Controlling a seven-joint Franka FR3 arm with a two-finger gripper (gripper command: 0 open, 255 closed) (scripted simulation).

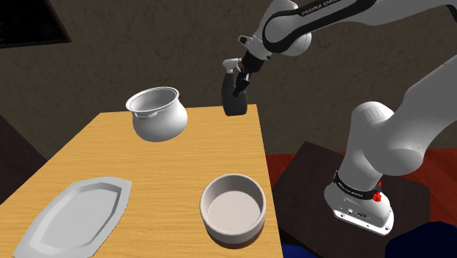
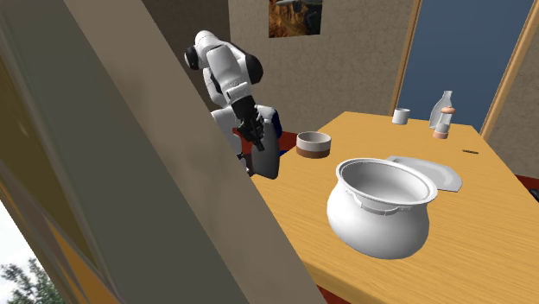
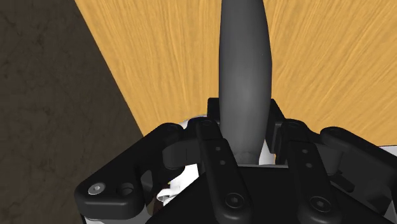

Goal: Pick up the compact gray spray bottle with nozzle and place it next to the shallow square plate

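Closest to me in the shoulder view, a round bowl (image 1: 233, 209) sits by the wooden table's (image 1: 168, 168) edge on that view's right. The shallow plate (image 1: 73, 216) lies well apart from it toward the left. Further back stands a white pot (image 1: 156, 113). At the far corner, the gripper (image 1: 240, 82) has its jaws clamped on the top of the dark gray spray bottle (image 1: 236, 102), which is roughly upright by the table's far edge. I cannot tell whether its base touches the wood. In the wrist view the fingers (image 3: 216, 156) clasp its neck, and its body points toward the tabletop.
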